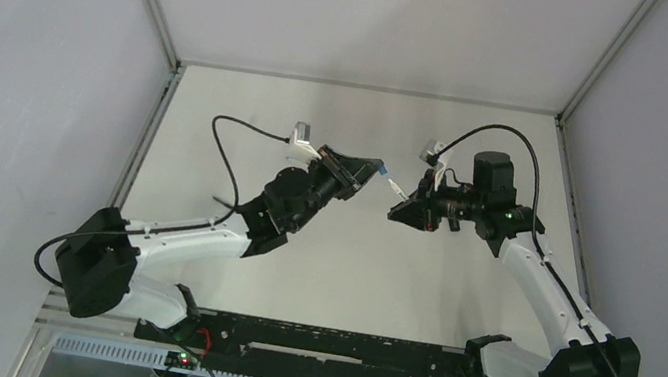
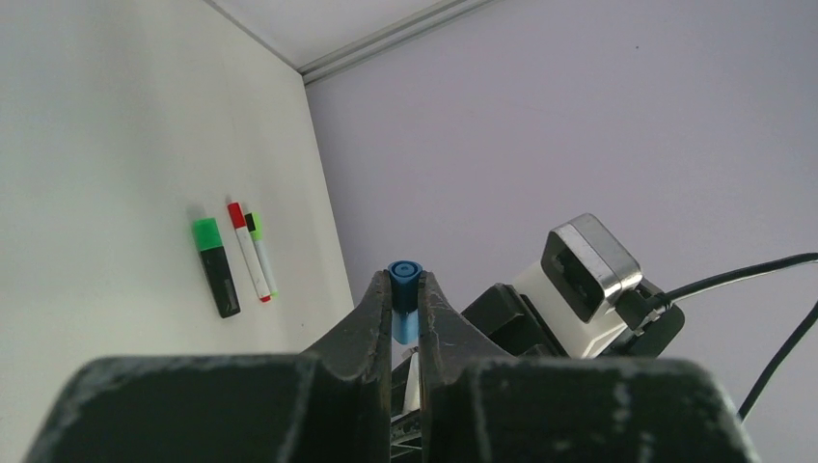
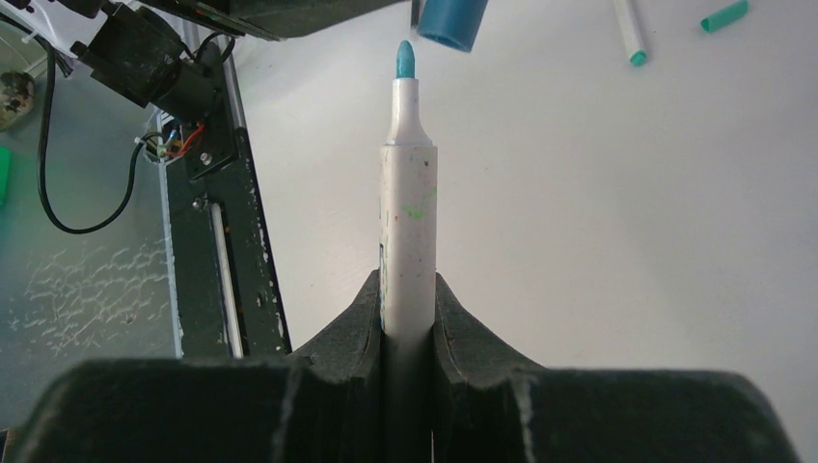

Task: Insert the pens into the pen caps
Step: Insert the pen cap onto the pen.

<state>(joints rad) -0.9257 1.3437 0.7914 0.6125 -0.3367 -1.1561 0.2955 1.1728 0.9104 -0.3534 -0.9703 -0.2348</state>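
**While both arms met above mid-table, the pen tip sat just short of its cap**

As the overhead camera showed, both bases sat at the near edge of the table point(image 1: 346, 282). Each arm reached forward and bent inward, so that the two wrists faced one another above the middle of the surface. The left arm ran low from its base, elbow folded, forearm angled up and to the right. The right arm climbed from its base, then turned its wrist leftward.

Closest to its own camera, the right gripper point(image 3: 407, 289) was clamped on a white pen point(image 3: 408, 193). Its fingers pinched the lower barrel, which stood straight up the view and was speckled with ink marks. The pen's teal tip pointed toward the open mouth of the blue cap point(image 3: 453, 24), near it but slightly to one side and not inside. The left gripper point(image 2: 405, 299) was closed tight on that cap, which stuck out a little past the fingertips. The right arm's wrist camera point(image 2: 590, 275) sat just beyond.

Farther off on the table lay an uncapped teal-tipped pen point(image 3: 629, 29) and a loose teal cap point(image 3: 724, 15), apart from each other. Farther still, near the table's edge, a black marker with a green cap point(image 2: 216, 268), a red-capped pen point(image 2: 249, 253) and a green-capped pen point(image 2: 260, 256) lay close side by side.
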